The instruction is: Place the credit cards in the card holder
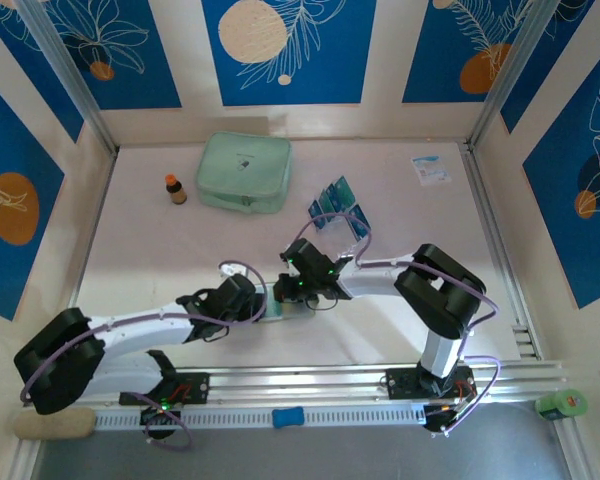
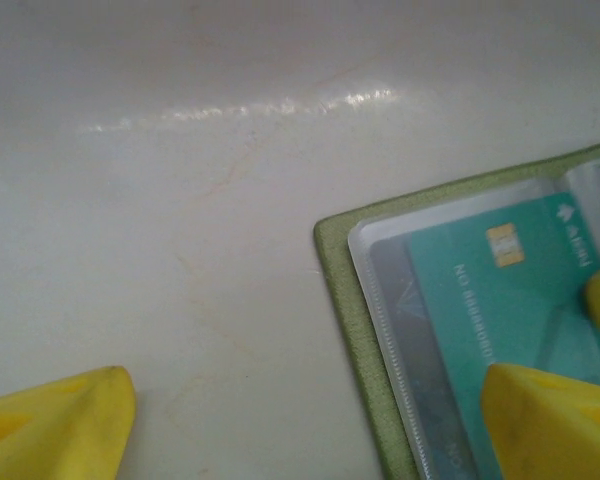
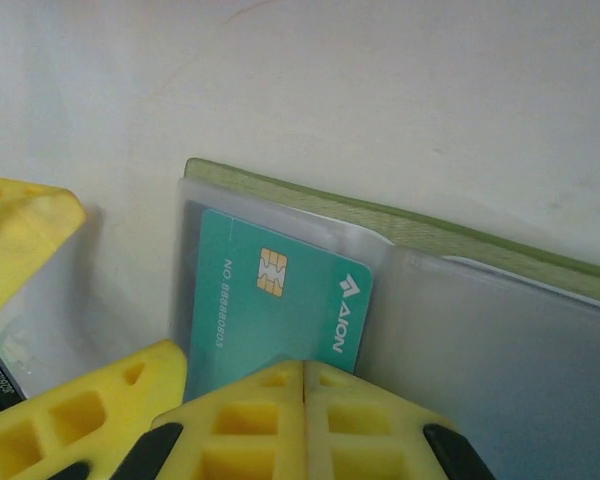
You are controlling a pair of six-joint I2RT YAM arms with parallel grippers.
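Right gripper [image 3: 305, 385], pressed together, meets the teal plastic chip card [image 3: 270, 300] inside the olive-green folding holder [image 3: 400, 222]; left gripper [image 2: 300, 425] spread.

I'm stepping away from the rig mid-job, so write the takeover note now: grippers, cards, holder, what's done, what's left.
Left gripper: open, one finger on the table, the other over the card holder.
Right gripper: shut, tips at the near edge of a teal card. Cannot tell whether it is pinching or pushing.
Card holder: lies open on the table between the two grippers.
Done: the teal card sits partly under a clear sleeve.
Left: seat it fully, then load the other cards, fanned in a pile farther back on the table.
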